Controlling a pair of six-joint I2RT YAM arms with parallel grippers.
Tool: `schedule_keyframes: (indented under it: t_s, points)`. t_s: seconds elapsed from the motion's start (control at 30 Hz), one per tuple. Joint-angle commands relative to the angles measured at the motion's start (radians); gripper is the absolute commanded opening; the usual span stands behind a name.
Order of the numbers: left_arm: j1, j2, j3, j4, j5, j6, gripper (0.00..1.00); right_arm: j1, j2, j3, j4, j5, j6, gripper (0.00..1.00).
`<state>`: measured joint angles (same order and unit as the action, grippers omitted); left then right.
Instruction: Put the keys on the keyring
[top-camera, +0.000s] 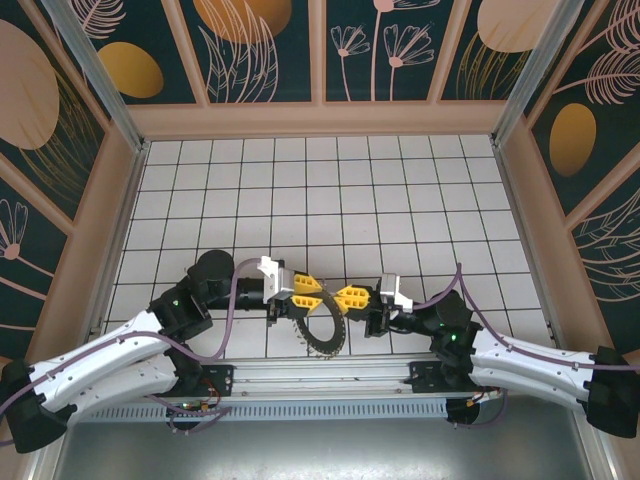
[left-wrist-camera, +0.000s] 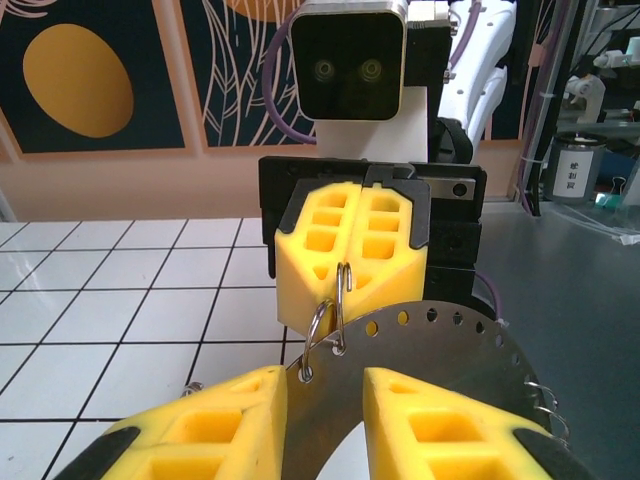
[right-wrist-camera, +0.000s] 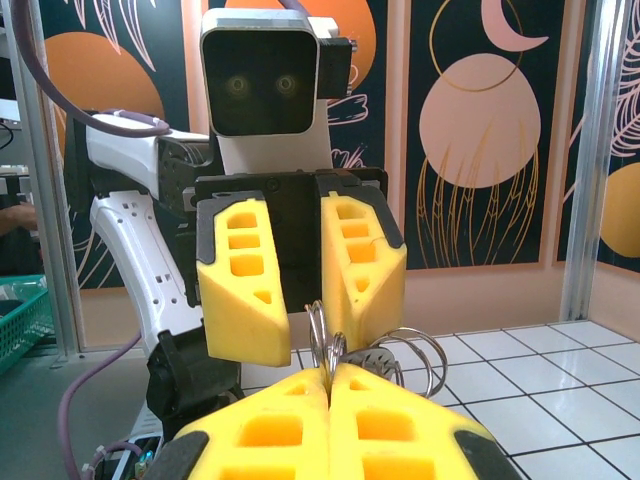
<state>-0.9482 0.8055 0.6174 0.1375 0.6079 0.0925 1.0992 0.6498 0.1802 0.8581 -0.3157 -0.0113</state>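
Note:
The keyring (top-camera: 325, 351) is a flat grey hoop pierced with holes, and it hangs tilted well above the tiles at the two grippers. My left gripper (top-camera: 320, 298) has its jaws a little apart, with the hoop's band (left-wrist-camera: 430, 350) in the gap between the yellow fingers (left-wrist-camera: 215, 425). A small metal loop (left-wrist-camera: 322, 325) is threaded through two rim holes. My right gripper (right-wrist-camera: 328, 372) faces the left one tip to tip and is shut on that loop (right-wrist-camera: 328, 340). More wire loops (right-wrist-camera: 420, 355) fringe the rim. The keys are out of view.
White tiled floor (top-camera: 400, 200) stretches behind the grippers to the patterned walls (top-camera: 320, 120). An aluminium rail (top-camera: 320, 385) runs along the near edge between the arm bases. Purple cables (top-camera: 240, 300) loop beside each wrist.

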Motion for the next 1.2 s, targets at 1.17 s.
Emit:
schedule_keyframes:
  t_s: [1.17]
  points:
    - [-0.014,0.091,0.073,0.004,0.033,0.032,0.18,-0.006,0.01,-0.022,0.113,0.101,-0.013,0.0]
